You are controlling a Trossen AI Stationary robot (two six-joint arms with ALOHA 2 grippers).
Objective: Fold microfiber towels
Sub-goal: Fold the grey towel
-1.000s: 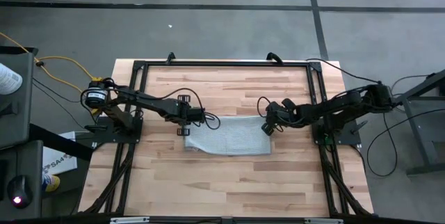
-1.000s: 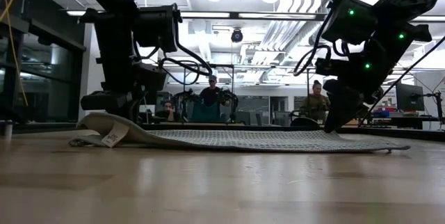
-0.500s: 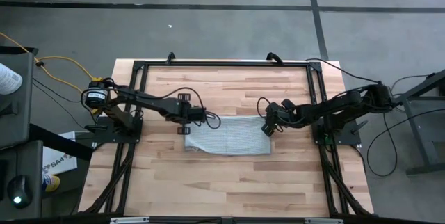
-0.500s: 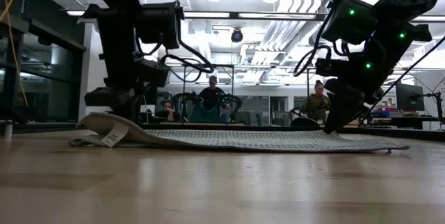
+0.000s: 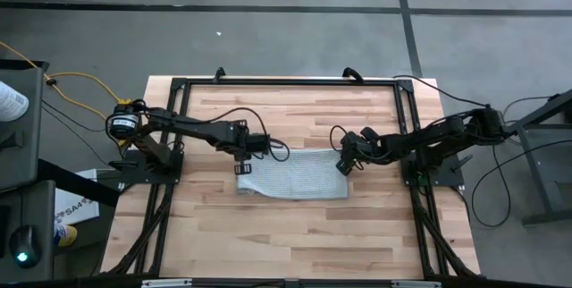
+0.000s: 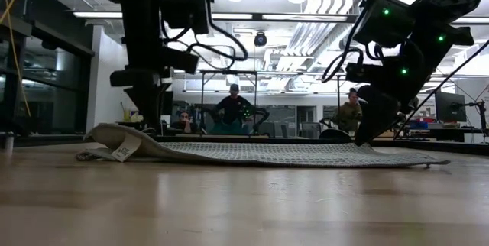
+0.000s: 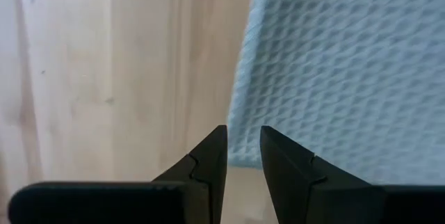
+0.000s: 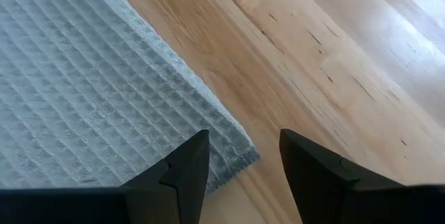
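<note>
Here, the scene in lines:

Towel: the light grey-blue microfiber towel (image 5: pixel 293 174) lies flat near the middle of the wooden table (image 5: pixel 295 234), stretched between the two arms. In the low view its left end is bunched up a little, and a small white tag (image 6: pixel 122 152) hangs at that end.

Left tool: the left tool (image 5: pixel 245 148) is at the towel's upper left corner in the high view. In the left wrist view its two dark fingers (image 7: pixel 208 158) stand a little apart with only a narrow gap — nothing is between them, and the towel's edge lies just beyond the tips.

Right tool: the right tool (image 5: pixel 342 165) is at the towel's upper right corner. In the right wrist view its fingers (image 8: pixel 188 165) are clearly apart, and the towel's corner (image 8: pixel 236 156) lies on the table in the gap, not clamped.

Arms: both dark arms reach in from the table's sides toward the towel.

Room: behind the table, in the low view, some people (image 6: pixel 233 108) sit far off at desks.
</note>
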